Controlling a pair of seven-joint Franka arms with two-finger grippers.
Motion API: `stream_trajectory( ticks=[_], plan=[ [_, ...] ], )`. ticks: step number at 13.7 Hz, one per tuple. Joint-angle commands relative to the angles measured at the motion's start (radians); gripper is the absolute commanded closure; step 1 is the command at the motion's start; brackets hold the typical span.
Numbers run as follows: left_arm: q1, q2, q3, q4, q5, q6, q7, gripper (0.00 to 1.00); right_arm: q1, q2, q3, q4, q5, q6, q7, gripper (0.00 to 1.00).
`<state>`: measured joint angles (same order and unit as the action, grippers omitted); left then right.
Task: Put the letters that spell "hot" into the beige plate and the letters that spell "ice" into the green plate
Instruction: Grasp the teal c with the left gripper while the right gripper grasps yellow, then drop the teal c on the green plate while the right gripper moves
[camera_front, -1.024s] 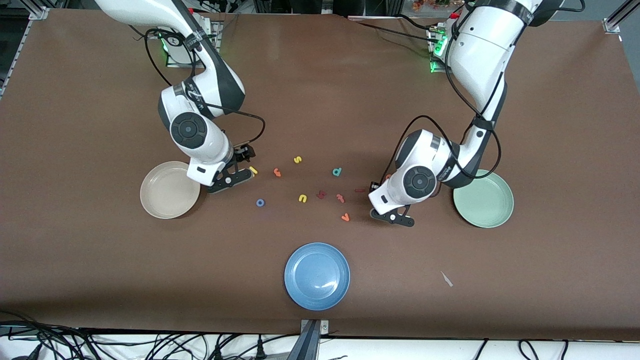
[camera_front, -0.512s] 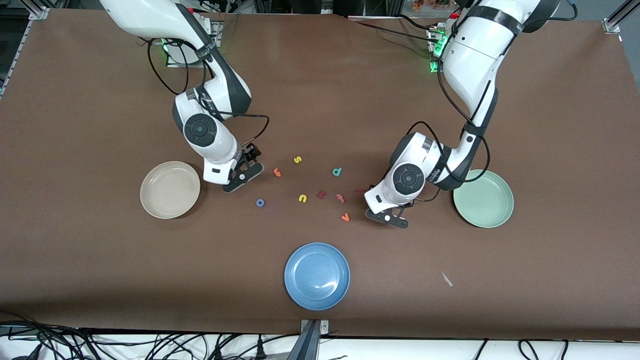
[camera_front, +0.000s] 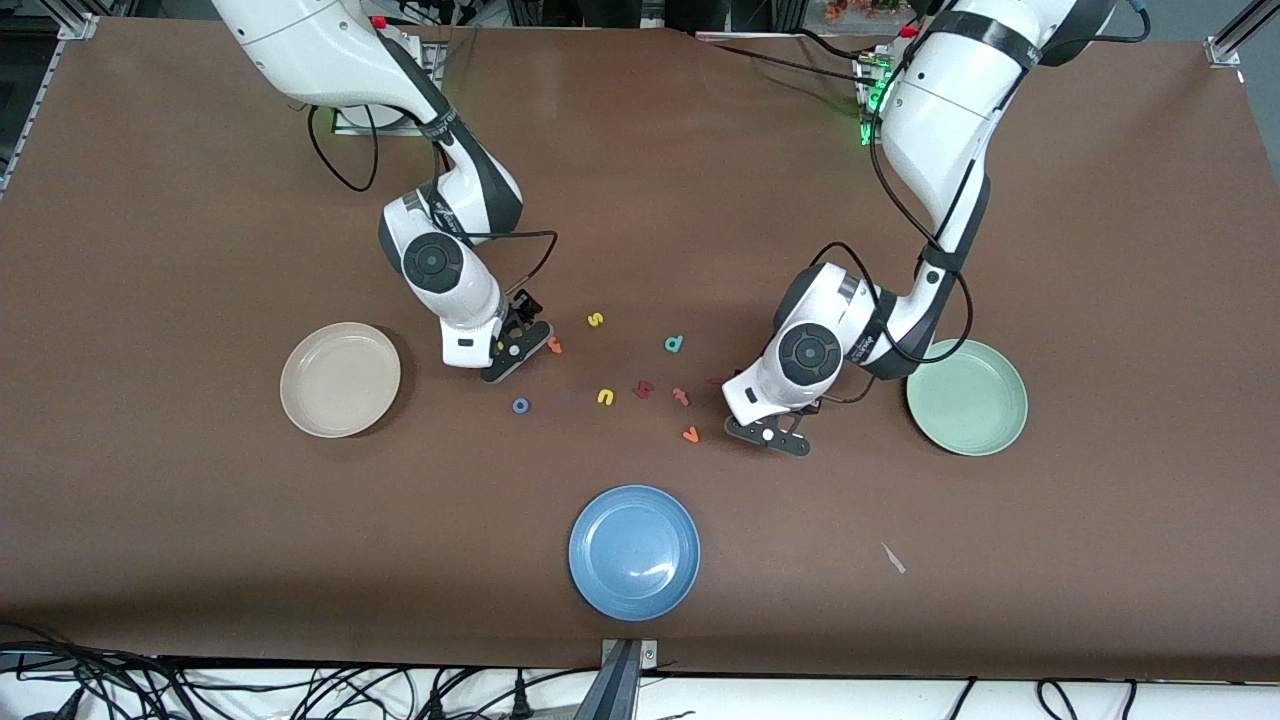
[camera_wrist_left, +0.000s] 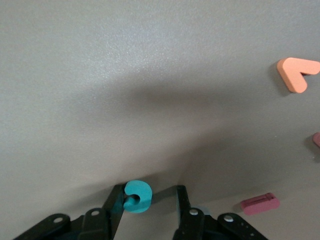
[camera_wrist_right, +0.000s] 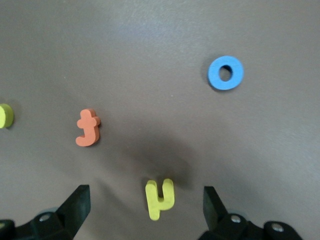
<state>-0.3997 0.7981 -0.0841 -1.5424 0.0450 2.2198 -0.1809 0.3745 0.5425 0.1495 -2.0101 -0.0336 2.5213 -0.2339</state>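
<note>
The blue plate (camera_front: 634, 552) sits nearest the front camera, with the loose letters scattered mid-counter (camera_front: 200, 550) between the beige plate (camera_front: 300, 380) toward the right arm's end and the green plate (camera_front: 1000, 400) toward the left arm's end; both of those plates hold nothing. Among the letters lie a yellow "s" (camera_front: 595, 319), a teal "d" (camera_front: 674, 344), a yellow "u" (camera_front: 605, 397), a chunky dark red letter (camera_front: 643, 388), a pinkish-red hooked letter (camera_front: 681, 396) and an orange angled letter (camera_front: 690, 434).

From the front, each wrist covers what its hand is over. The dark red "i" (camera_wrist_left: 259, 203) shows only as a sliver beside the left arm.

The left hand (camera_wrist_left: 148, 192) is down at the counter, its fingers apart around the teal "c" (camera_wrist_left: 136, 196), a thick curl of foam that touches one finger (camera_wrist_left: 114, 207) and stands clear of the other. The right hand (camera_wrist_right: 145, 197) is spread wide, low over the yellow "h" (camera_wrist_right: 160, 199), which lies flat between the fingers, touching neither. The orange "t" (camera_wrist_right: 89, 127) lies near it, and the blue ring "o" (camera_wrist_right: 225, 73) lies nearer the front camera than the "t"
</note>
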Motion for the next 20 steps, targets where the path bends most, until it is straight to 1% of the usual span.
stream_trajectory(
  ticks=[1,2,3,4,5,7,9,11,13,14,15,17,19,20],
  plan=[
    [-0.005,-0.003,0.001,-0.002,0.036,0.001,-0.012,0.78,-0.002,-0.003,0.002,-0.018,-0.016,0.036,-0.053,0.00],
    [-0.004,-0.005,0.001,-0.002,0.036,0.001,-0.012,0.89,-0.003,-0.003,0.001,-0.018,-0.016,0.036,-0.070,0.01],
    [-0.001,-0.008,0.001,-0.001,0.038,0.000,-0.011,0.97,-0.005,-0.003,-0.001,-0.018,-0.016,0.036,-0.087,0.01],
    [0.002,-0.010,0.003,0.002,0.038,-0.009,-0.011,0.99,-0.006,-0.003,-0.002,-0.018,-0.016,0.036,-0.102,0.02],
    [0.005,-0.019,0.003,0.007,0.036,-0.021,-0.011,0.99,-0.008,-0.001,-0.002,-0.018,-0.016,0.036,-0.117,0.05],
    [0.034,-0.062,0.003,0.010,0.036,-0.051,0.001,0.99,-0.009,-0.001,-0.004,-0.018,-0.016,0.034,-0.130,0.06],
    [0.065,-0.097,0.004,0.012,0.036,-0.104,0.061,0.99,-0.012,0.002,-0.004,-0.018,-0.016,0.033,-0.139,0.11],
    [0.125,-0.126,0.004,0.005,0.036,-0.190,0.167,0.99,-0.012,0.004,-0.004,-0.019,-0.016,0.030,-0.140,0.13],
    [0.169,-0.143,0.009,0.007,0.038,-0.303,0.187,0.99,-0.012,0.005,-0.005,-0.019,-0.016,0.028,-0.159,0.19],
    [0.197,-0.152,0.018,0.002,0.039,-0.334,0.189,0.99,-0.014,0.008,-0.007,-0.019,-0.016,0.027,-0.162,0.24],
    [0.220,-0.154,0.018,-0.004,0.055,-0.348,0.193,0.99,-0.016,0.011,-0.007,-0.019,-0.016,0.025,-0.179,0.27],
    [0.242,-0.148,0.017,-0.008,0.131,-0.359,0.198,0.97,-0.017,0.011,-0.014,-0.019,-0.016,0.024,-0.199,0.34],
    [0.255,-0.140,0.017,-0.022,0.187,-0.353,0.198,0.97,-0.019,0.010,-0.019,-0.019,-0.016,0.022,-0.209,0.37],
    [0.280,-0.140,0.017,-0.024,0.199,-0.353,0.199,0.97,-0.019,0.010,-0.019,-0.018,-0.016,0.014,-0.209,0.40]
  ],
)
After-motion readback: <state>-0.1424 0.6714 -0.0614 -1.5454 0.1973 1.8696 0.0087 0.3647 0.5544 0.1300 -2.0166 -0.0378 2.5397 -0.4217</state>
